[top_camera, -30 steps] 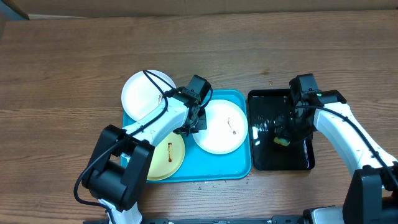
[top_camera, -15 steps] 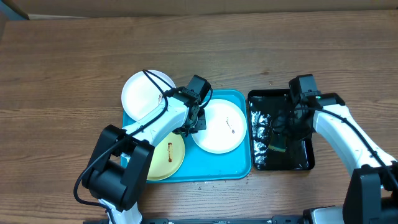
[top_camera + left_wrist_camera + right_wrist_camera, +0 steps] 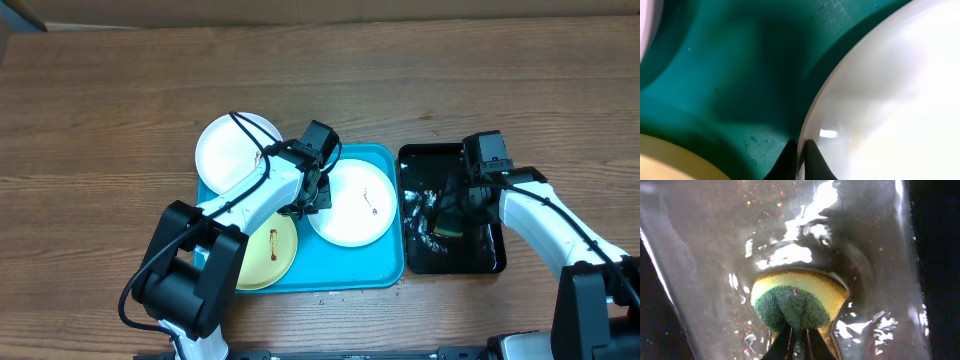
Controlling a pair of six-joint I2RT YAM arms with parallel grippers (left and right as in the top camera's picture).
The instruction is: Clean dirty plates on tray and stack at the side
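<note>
Right wrist: right gripper (image 3: 799, 339) jaws clamped on sponge (image 3: 797, 302) in black tray (image 3: 487, 262). Left gripper (image 3: 800, 150) jaws pinch white plate (image 3: 352, 205) rim on turquoise tray (image 3: 375, 268). Best: lift sponge clear, scrub smear (image 3: 375, 211), hold plate firm.

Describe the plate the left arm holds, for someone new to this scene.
Find the turquoise tray mid-table, left of the black tray. The white plate fills its right half. Unlike the other white plate overhanging the far-left corner and the yellow plate, it borders the black tray, and the left jaws pinch its rim.
</note>
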